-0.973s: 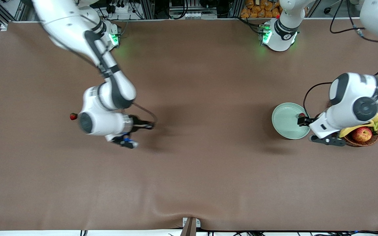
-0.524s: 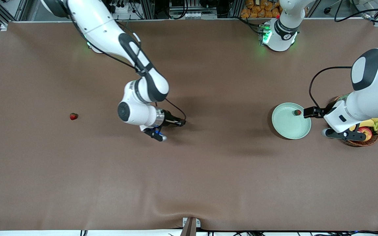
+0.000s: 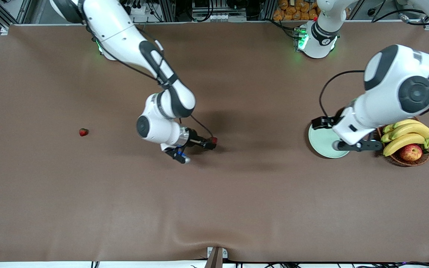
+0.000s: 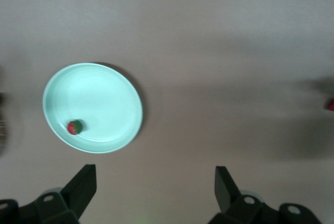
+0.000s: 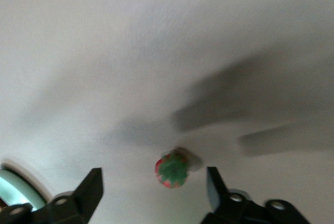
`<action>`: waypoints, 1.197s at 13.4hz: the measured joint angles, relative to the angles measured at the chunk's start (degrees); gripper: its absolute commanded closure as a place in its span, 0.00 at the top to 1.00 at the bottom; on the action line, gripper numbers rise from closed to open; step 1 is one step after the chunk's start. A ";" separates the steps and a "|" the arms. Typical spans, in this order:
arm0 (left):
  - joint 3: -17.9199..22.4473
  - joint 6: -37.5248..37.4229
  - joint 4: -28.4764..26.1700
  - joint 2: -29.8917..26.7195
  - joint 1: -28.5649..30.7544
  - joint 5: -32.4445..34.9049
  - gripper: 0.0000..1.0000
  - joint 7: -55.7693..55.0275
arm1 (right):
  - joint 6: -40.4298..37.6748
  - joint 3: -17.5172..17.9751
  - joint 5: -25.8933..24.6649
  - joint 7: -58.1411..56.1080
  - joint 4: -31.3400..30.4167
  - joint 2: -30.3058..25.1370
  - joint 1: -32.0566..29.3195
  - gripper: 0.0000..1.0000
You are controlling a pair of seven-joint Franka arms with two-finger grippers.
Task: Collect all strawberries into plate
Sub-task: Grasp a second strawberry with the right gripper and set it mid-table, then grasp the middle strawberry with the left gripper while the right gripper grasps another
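The mint-green plate point(image 3: 322, 144) lies toward the left arm's end of the table. One strawberry point(image 4: 74, 126) lies in the plate point(image 4: 93, 104); the left arm hides it in the front view. My left gripper point(image 3: 317, 123) is open and empty, up over the plate's edge point(image 4: 155, 187). A second strawberry point(image 3: 213, 140) sits on the table mid-way along. My right gripper point(image 3: 207, 143) is open, and this berry point(image 5: 172, 170) lies between its fingertips point(image 5: 92, 185). A third strawberry point(image 3: 83, 132) lies alone toward the right arm's end.
A brown wicker basket point(image 3: 404, 160) with bananas point(image 3: 408, 134) and an apple point(image 3: 410, 152) stands beside the plate, toward the left arm's end. The table is covered with a brown cloth point(image 3: 237, 204).
The left gripper let a strawberry go into the plate, drew back, then swung over the plate's edge. The right gripper carried the middle strawberry along the table and let it go.
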 measured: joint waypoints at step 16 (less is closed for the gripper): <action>0.05 11.63 -0.23 9.77 -19.97 5.11 1.00 -34.54 | -24.64 -0.65 -50.50 -34.36 0.68 -5.08 -36.80 1.00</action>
